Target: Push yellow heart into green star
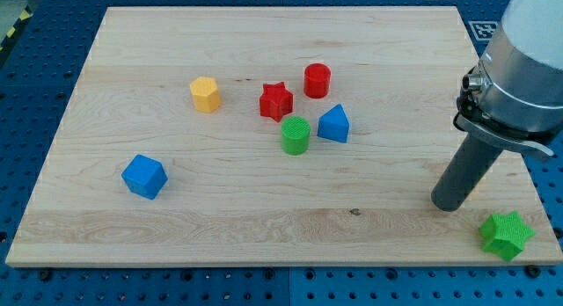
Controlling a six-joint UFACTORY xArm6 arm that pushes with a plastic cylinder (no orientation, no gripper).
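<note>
- Green star [506,235] nearest of all, close to the worktop's [264,227] bottom right corner and almost at the edge.
- My tip [450,205] just up and to the view's left of the green star, near but clearly apart from it.
- No fingers on this arm: only a plain dark rod [471,165], holding nothing.
- Yellow heart not to be made out anywhere; possibly hidden behind the rod, just above the green star, but impossible to confirm.
- Blue cube [144,176] well apart from the green star, far to the view's left and a little higher.
- Green cylinder [296,135] and blue triangular block [333,124] up and left of the green star, side by side and nearly touching.
- Red star [275,101], yellow hexagonal block [205,94] and red cylinder [317,80] farther still from the green star, up and left, towards the view's top.
- Risks, as judgement only:
  - Green star so near the edge that a hard or off-centre shove could knock it off the worktop.
  - With the heart unseen, a blind stroke could miss it, or clip it on one lobe and spin it sideways past the star.
  - Mistaking the yellow hexagonal block for the heart would mean a long push through the central cluster, scattering it.
</note>
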